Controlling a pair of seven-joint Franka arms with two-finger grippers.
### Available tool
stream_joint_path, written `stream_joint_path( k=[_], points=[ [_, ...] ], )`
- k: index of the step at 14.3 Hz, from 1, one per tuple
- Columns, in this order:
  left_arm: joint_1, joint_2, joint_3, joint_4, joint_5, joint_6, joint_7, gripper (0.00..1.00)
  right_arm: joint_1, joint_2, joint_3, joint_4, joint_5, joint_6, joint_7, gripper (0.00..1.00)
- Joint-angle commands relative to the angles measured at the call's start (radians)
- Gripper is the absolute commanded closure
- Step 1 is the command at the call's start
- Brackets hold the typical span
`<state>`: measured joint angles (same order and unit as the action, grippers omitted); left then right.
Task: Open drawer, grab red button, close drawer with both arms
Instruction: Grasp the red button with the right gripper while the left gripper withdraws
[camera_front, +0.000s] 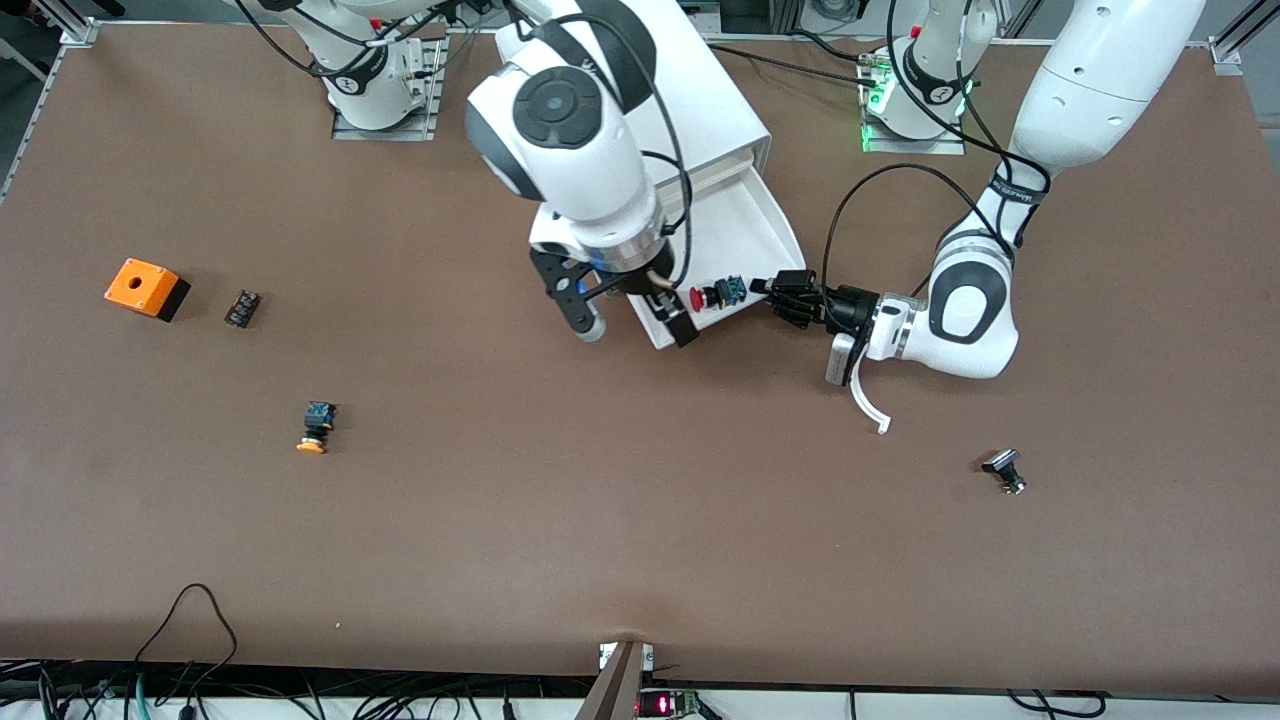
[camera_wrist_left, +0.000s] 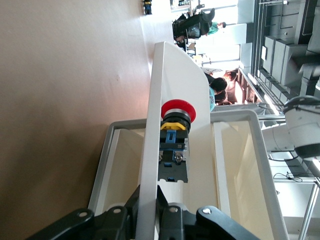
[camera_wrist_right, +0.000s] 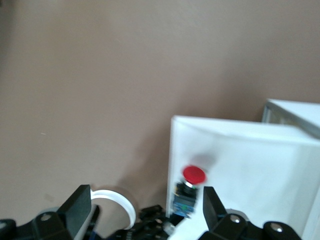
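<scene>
Low in the frame, a small black part (camera_front: 1003, 471) lies on the worktop (camera_front: 640, 520). At mid-frame the left tool (camera_front: 772, 291) is clamped on the drawer (camera_front: 745, 225) wall. The right tool (camera_front: 634, 323), fingers spread wide and empty, hangs over the drawer's front corner. The button (camera_front: 716, 294) lies inside the open drawer, beside both tools.

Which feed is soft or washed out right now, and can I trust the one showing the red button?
Right wrist view: soft, its open right gripper blurred, though the red mushroom-cap button still reads. Left wrist view: button sharp, background room glaring, the white plastic drawer bright. Front view: evenly lit, soft shadows, button small but clear.
</scene>
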<state>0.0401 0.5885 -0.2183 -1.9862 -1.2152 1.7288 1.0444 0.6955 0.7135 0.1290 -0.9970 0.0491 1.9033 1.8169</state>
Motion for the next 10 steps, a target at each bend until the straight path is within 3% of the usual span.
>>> stream_joint_path(
  k=[1, 2, 4, 10],
  points=[
    [0.001, 0.034, 0.017, 0.072, 0.025, 0.009, -0.029, 1.00, 0.071, 0.064, -0.015, 0.040, -0.002, -0.016, 0.088, 0.01],
    [0.001, 0.042, 0.017, 0.081, 0.025, 0.009, -0.033, 1.00, 0.082, 0.073, -0.015, 0.040, -0.003, -0.016, 0.099, 0.01],
    [0.006, 0.045, 0.016, 0.081, 0.025, 0.011, -0.017, 0.01, 0.105, 0.092, -0.015, 0.040, -0.003, -0.010, 0.136, 0.01],
    [0.032, -0.031, 0.017, 0.093, 0.113, 0.006, -0.104, 0.00, 0.153, 0.149, -0.061, 0.041, -0.018, 0.080, 0.151, 0.01]
  ],
)
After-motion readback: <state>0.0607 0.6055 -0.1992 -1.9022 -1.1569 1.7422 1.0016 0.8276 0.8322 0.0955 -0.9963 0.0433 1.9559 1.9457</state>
